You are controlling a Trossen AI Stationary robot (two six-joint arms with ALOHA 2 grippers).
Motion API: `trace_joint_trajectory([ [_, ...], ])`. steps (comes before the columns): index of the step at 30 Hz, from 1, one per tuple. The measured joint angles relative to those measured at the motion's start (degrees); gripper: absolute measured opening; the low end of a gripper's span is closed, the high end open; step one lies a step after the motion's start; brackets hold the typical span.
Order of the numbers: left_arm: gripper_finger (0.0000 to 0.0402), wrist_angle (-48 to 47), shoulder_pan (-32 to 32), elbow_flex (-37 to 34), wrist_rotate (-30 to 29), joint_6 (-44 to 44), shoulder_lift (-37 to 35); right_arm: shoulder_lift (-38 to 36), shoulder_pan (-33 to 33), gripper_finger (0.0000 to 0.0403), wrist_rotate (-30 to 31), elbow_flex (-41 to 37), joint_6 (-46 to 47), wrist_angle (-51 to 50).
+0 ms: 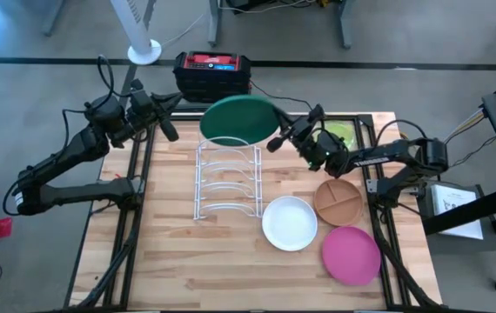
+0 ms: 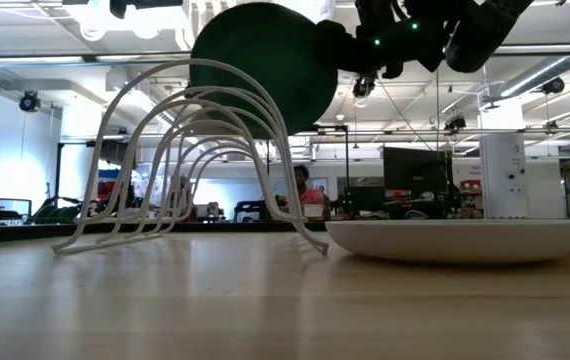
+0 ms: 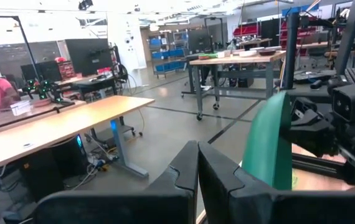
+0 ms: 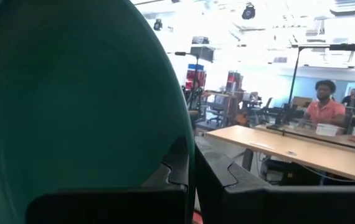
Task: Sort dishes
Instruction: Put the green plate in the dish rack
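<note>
White plate (image 2: 465,238) sits clear; right hand (image 1: 276,140) pinches dark green plate (image 1: 237,119) by rim over wire rack (image 1: 227,181) — could slip or miss slot. Left hand (image 1: 166,127) closed, idle.

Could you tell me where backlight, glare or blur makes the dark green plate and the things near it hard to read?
Low view: bright ceiling lights behind turn the dark green plate and right gripper almost into silhouettes; the near table top is soft. Right wrist view: the plate fills the left half of the picture, blurred, with washed-out lights beyond. High view: even light, soft shadows under the white plate.
</note>
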Motion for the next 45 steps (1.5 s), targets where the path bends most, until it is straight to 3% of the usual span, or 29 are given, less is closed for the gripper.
trace_joint_trajectory([
  [17,0.0000,0.0,0.0,0.0,0.0,-0.3,2.0,4.8,1.7,0.0000,2.6,0.1,-4.0,0.8],
  [45,0.0000,0.0,0.0,0.0,0.0,-1.0,3.9,9.9,1.9,0.0000,3.2,0.0,-2.7,0.0],
])
